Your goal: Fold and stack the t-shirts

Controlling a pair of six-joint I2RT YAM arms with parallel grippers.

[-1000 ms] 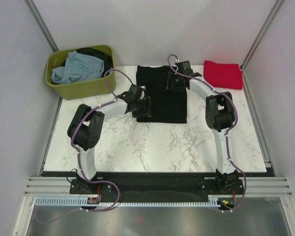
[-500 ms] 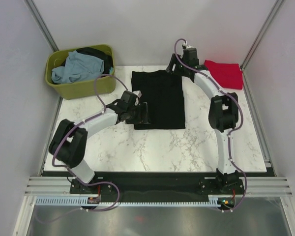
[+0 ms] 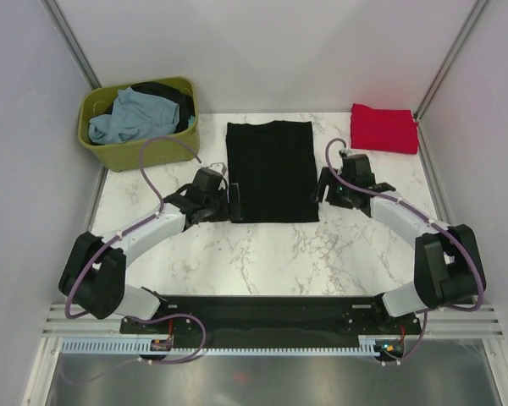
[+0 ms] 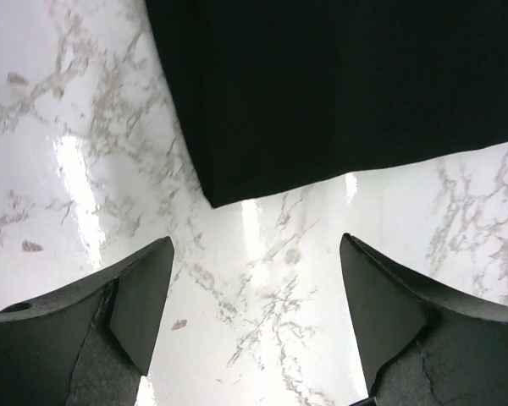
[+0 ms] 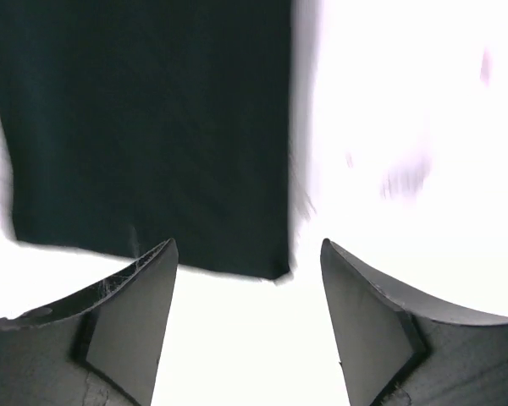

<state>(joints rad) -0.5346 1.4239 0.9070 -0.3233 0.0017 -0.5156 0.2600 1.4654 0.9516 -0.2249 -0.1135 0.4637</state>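
Black t-shirt [image 3: 271, 169] flat on marble table [image 3: 262, 254], long axis near-to-far

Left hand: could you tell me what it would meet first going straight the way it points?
Most likely the near corner of the black t-shirt, just ahead of the left hand; depth is unclear.

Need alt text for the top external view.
A black t-shirt, folded into a rectangle, lies flat mid-table, flanked near its front corners by the left hand and right hand. A folded red t-shirt sits far right; an olive tub of clothes, far left.
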